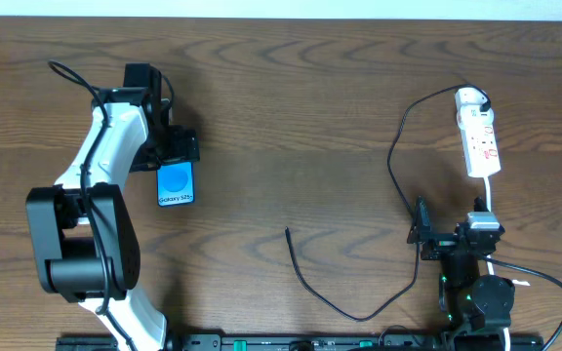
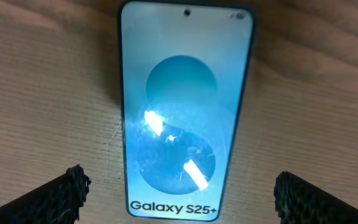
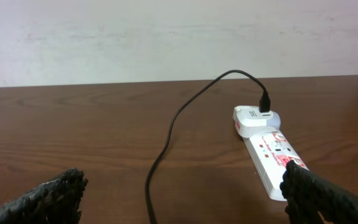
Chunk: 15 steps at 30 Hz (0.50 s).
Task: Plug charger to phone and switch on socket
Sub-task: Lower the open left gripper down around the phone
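Left gripper [image 2: 182, 193] first: jaws spread wide, nothing in them. The two black textured fingertips [image 2: 72, 190] sit either side of the bottom end of the slim black-edged phone [image 2: 185, 112], the one with the bright blue screen, lighter circles and "Galaxy S25+" printed across it. There's bare wood between each pad and the phone's edges, so it's straddling, not gripping. The phone lies flat and face up on the dark brown wooden table [image 1: 281, 97], over on the left side.

Right gripper [image 3: 182, 186] is the same deal: wide apart and empty, parked well above the table near the table's front edge and looking out at the white elongated power strip [image 3: 272, 155] with the small red marks on its face. A white adapter [image 3: 253, 119] is already plugged in at the strip's far end, and the long thin black charger cable [image 3: 166, 140] comes out of the top of it. From above you can see the cable swing left, run down past the right arm, loop along the front of the table and finish with its small plug tip [image 1: 288, 232] lying loose on the wood between the two arms, well apart from the phone.

So progress-wise, I'd say basically nothing is done yet. The wall end of the charger is in, but the tip isn't in the phone and neither gripper has hold of it. Can't tell from these views whether the strip's switch is on. My guess is both real steps are left: tip into phone, then flip the switch.
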Each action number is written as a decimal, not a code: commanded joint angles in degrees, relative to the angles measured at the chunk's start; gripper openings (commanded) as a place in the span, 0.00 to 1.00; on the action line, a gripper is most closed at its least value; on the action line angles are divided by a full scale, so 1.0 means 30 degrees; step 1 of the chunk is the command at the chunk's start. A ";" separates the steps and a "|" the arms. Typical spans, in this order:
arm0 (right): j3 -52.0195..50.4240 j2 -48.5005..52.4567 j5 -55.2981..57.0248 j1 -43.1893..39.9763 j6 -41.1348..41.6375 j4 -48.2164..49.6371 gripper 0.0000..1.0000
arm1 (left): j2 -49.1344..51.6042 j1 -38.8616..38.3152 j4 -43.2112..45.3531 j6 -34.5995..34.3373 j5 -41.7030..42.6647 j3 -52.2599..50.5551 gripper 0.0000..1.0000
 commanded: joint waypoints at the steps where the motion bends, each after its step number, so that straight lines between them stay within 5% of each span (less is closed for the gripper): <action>1: -0.0022 -0.0160 0.0146 0.0087 -0.0168 -0.0066 0.99 | 0.0452 -0.0058 0.0044 -0.0459 -0.0532 -0.0277 0.98; 15: -0.0022 -0.0160 0.0146 0.0087 -0.0168 -0.0058 0.99 | 0.0809 -0.0058 0.0758 -0.0466 -0.0517 -0.0342 0.98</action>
